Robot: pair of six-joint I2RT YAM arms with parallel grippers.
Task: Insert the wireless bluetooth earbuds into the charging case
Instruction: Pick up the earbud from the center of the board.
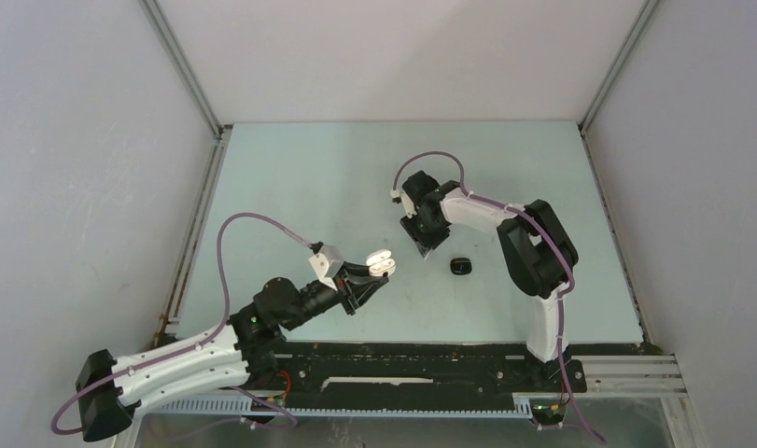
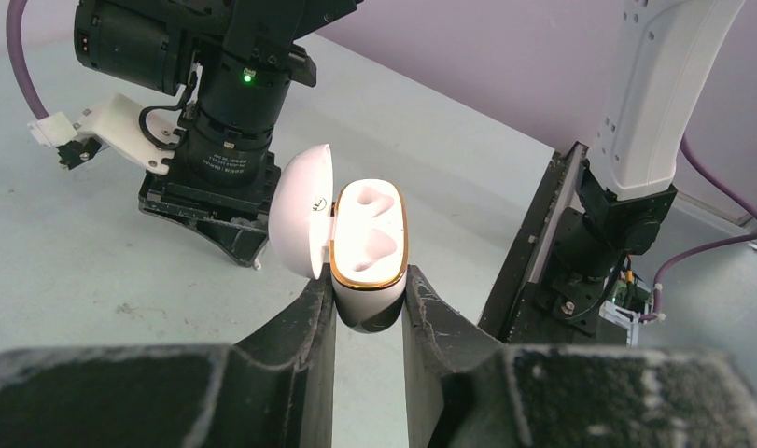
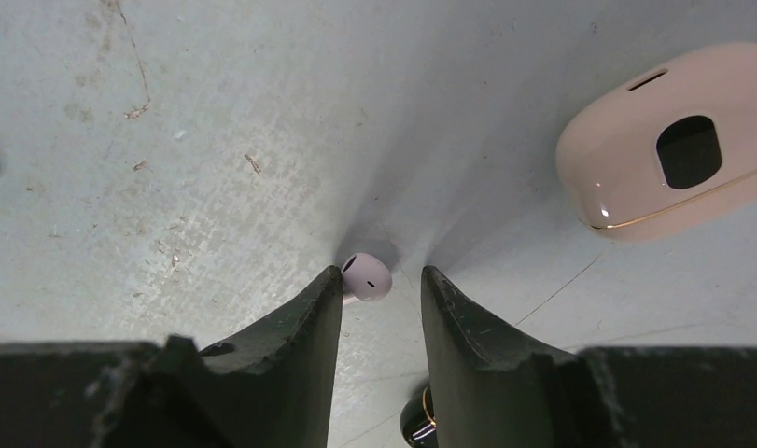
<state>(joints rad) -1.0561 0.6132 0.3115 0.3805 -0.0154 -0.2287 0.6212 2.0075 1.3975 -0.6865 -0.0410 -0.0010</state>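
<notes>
My left gripper (image 2: 368,285) is shut on the base of a white charging case (image 2: 370,233) with a gold rim. Its lid is swung open to the left and both moulded wells are bare. In the top view it is held above the table (image 1: 382,262), left of my right gripper (image 1: 423,248). In the right wrist view a small pale earbud (image 3: 367,277) lies on the table between the tips of my right gripper (image 3: 382,273). It touches the left finger, with a gap to the right finger; the jaws stand open.
A black case (image 1: 460,266) lies on the table just right of my right gripper, and its gold-ringed edge (image 3: 416,425) peeks out under the right finger. A pale pebble-like case (image 3: 673,140) fills the right wrist view's upper right. Grey walls enclose the table.
</notes>
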